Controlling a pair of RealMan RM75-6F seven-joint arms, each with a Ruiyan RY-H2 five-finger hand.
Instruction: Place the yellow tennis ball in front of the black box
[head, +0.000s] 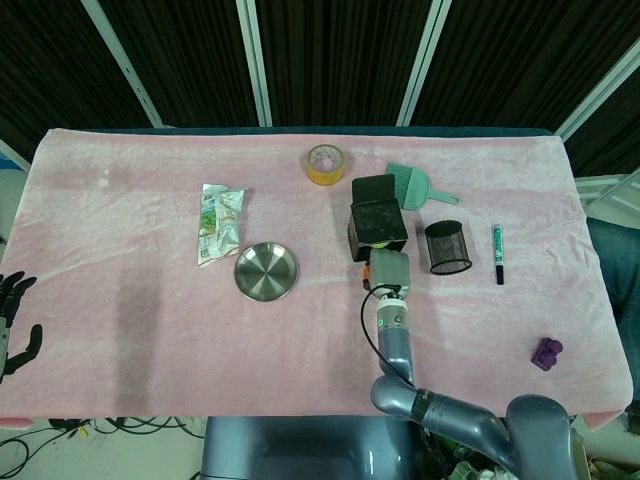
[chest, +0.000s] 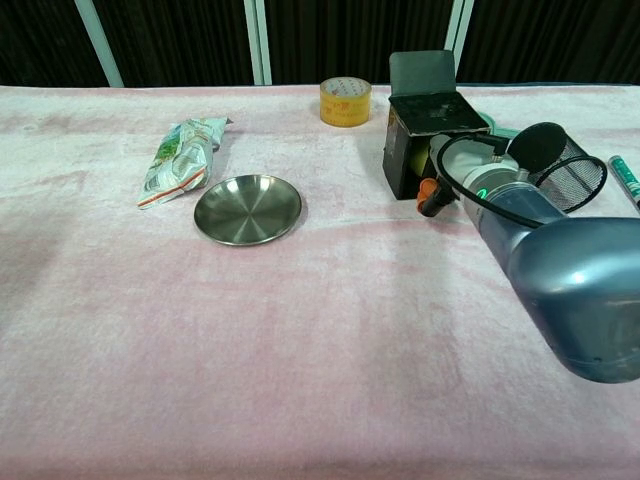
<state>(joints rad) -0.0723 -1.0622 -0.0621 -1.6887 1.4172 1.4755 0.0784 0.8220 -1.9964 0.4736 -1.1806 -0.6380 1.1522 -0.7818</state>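
Pink cloth (head: 150, 300); black box (head: 377, 225) near centre, mesh cup (head: 447, 247) at its 3 o'clock. Right hand hidden behind forearm, grip untellable; left hand (head: 12, 325) released, edge-cropped.

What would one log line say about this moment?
right hand: at black box front | grip: hidden | left hand: open, off table

The black box (head: 377, 222) is a small cube-like case standing upright, its lid raised at the far edge. It sits just beyond the right hand (head: 388, 268), touching or nearly touching it. Of the yellow tennis ball (chest: 417, 160) only a dull yellow-green patch shows in the chest view, low against the box's near face, just past the hand. Whether the fingers grip it cannot be told.
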